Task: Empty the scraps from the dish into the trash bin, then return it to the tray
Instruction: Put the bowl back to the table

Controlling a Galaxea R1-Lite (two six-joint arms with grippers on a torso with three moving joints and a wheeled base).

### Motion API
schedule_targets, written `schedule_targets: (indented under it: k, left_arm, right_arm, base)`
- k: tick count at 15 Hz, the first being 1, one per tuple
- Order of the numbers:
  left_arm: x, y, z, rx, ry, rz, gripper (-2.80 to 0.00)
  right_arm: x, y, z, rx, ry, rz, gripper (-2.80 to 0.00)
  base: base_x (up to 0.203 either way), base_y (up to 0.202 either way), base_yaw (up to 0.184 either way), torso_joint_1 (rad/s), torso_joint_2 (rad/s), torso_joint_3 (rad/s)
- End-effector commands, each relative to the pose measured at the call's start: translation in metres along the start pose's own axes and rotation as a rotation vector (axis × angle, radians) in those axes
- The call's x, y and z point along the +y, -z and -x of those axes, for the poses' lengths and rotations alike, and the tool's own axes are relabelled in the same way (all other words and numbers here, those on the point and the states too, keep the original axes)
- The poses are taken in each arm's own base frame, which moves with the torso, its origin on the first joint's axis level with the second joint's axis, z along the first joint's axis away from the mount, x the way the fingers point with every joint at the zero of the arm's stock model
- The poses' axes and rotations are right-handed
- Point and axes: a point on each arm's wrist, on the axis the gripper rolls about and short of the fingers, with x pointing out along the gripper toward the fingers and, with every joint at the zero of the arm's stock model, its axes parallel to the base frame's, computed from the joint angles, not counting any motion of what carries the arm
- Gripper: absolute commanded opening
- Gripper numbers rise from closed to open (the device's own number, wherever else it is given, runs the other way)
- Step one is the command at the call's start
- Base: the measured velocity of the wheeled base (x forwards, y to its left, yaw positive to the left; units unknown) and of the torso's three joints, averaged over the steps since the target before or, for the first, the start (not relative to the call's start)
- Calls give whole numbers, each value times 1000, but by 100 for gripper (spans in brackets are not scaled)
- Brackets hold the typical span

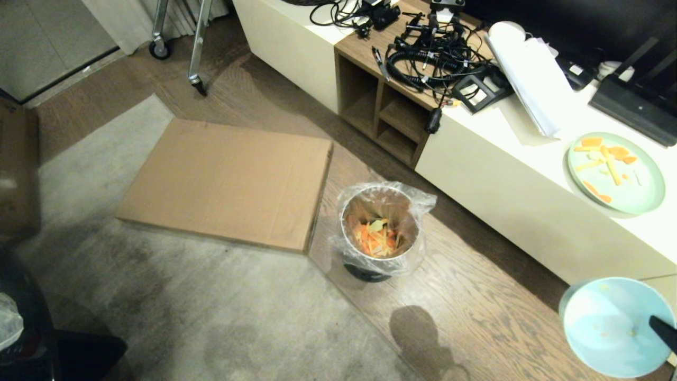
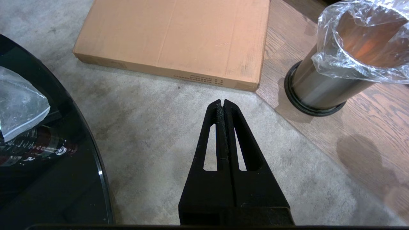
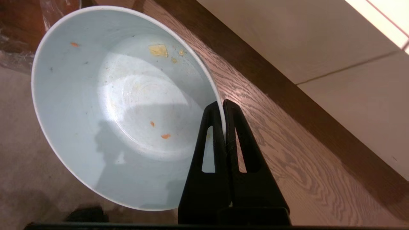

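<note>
above grainy wood floor (image 3: 287, 153), right gripper (image 3: 223, 105) pinches smooth round dish (image 3: 121, 105).

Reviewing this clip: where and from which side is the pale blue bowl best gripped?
By its thin rim, one finger inside and one outside, as the right gripper holds the bowl now. The walls are deep and the body looks too wide to span, so the rim edge is the pinchable part.

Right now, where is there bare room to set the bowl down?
Free: wood floor between bin and cabinet; carpet below cardboard. Crowded: cable pile.
</note>
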Motion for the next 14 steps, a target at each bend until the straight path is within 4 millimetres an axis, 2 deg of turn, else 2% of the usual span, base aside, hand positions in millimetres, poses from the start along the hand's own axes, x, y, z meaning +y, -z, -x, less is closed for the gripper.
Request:
schedule_targets:
  k: [1, 8, 14]
  left_arm:
    - [0, 0, 0, -1, 0, 0, -280]
    - [0, 0, 0, -1, 0, 0, -280]
    - [0, 0, 0, 0, 0, 0, -280]
  right_arm:
    - [-3, 8, 24, -54, 10, -11, -280]
    - [-5, 50, 64, -82, 3, -1, -280]
    - [-6, 64, 80, -218, -80, 3, -280]
  base:
    - [0, 0, 0, 0, 0, 0]
    - [0, 0, 0, 0, 0, 0]
    - [0, 0, 0, 0, 0, 0]
